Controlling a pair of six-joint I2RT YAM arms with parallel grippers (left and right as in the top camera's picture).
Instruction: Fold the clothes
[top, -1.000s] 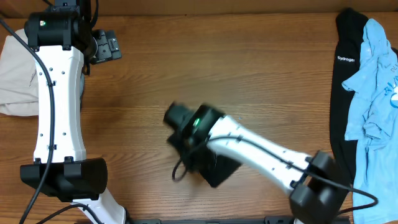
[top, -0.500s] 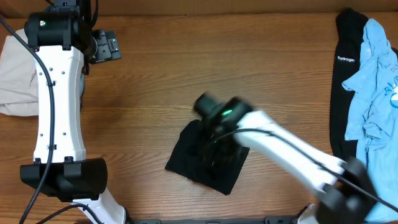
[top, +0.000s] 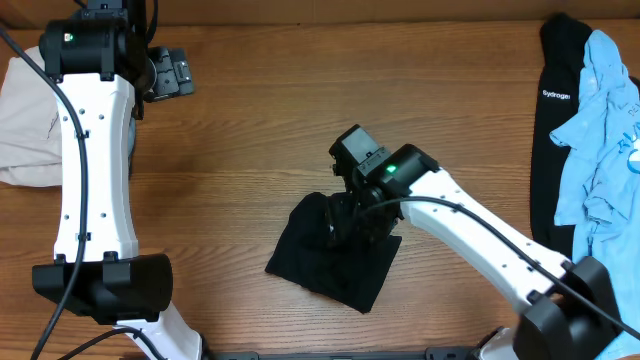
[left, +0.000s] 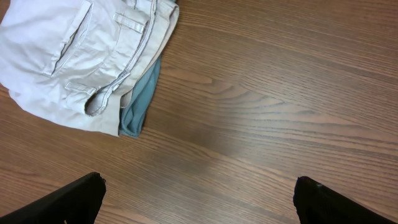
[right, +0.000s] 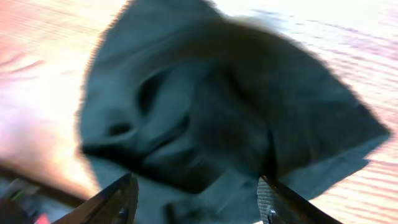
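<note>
Folding looks close to its end: the black T-shirt (top: 335, 262) lies as a compact, roughly 4-sided packet near the middle of the bench (top: 250, 150), well apart from the other laundry. The right fingers (right: 121, 198) are spread, with nothing pinched between them, and hang over the packet's upper edge. The right wrist view is blurred, so whether they brush the cloth cannot be told. In that view the top layer seems puckered, with a raised ridge across the middle, not lying flat. The left fingers (left: 81, 196) are spread wide and empty over bare wood at the far left. Just beyond them lie beige trousers (left: 68, 56) with a teal garment (left: 140, 99) showing from underneath. At the right edge a black garment with white lettering (top: 550, 110) lies under a light-blue T-shirt (top: 600, 130); neither belongs to this job. The step in hand is probably the tidying of the last fold. The next move likely calls for the right arm to rise and move clear of the packet. If 1 more fold is wanted, it should pinch only 1 corner so the layers beneath do not slide. The left arm could pin the opposite edge, though it would have far to travel.
</note>
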